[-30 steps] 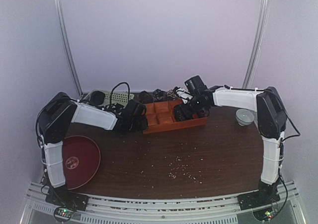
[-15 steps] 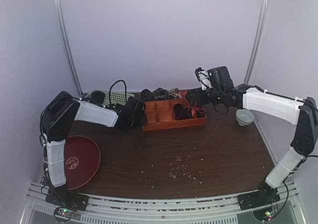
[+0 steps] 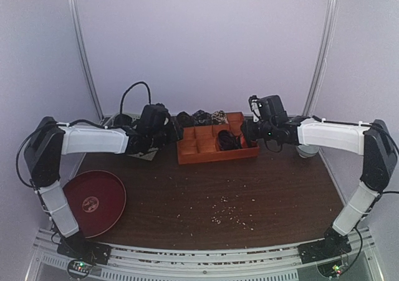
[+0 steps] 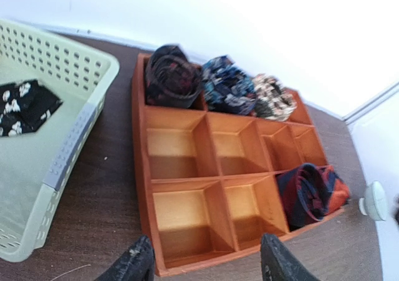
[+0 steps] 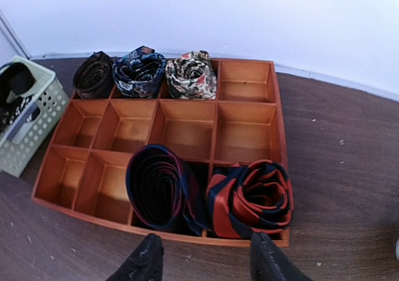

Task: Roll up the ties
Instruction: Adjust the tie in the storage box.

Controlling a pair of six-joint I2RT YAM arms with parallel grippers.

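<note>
An orange compartmented tray [image 5: 246, 131] holds several rolled ties. Its back row has a dark brown coil [image 5: 93, 75], a blue patterned coil [image 5: 138, 72] and a pale spotted coil [image 5: 190, 75]. Its front row has a dark navy coil [image 5: 159, 187] and a red-and-navy coil [image 5: 252, 197]. A black tie with white specks [image 4: 25, 106] lies unrolled in the green basket [image 4: 75, 75]. My right gripper [image 5: 202, 262] hovers open just before the tray's front edge, holding nothing. Near the tray's front left corner, my left gripper [image 4: 206, 265] is open and empty.
A dark red plate [image 3: 93, 200] lies at the near left of the table. A small white bowl [image 4: 375, 200] stands right of the tray, partly behind my right arm. Crumbs [image 3: 227, 209] are scattered over the middle of the dark wood. The back wall is close behind the tray.
My right gripper left the tray's front right compartments, swung up and right, and is now high by the tray's right end with narrower jaws. My left gripper rose, turned toward the tray, and opened.
</note>
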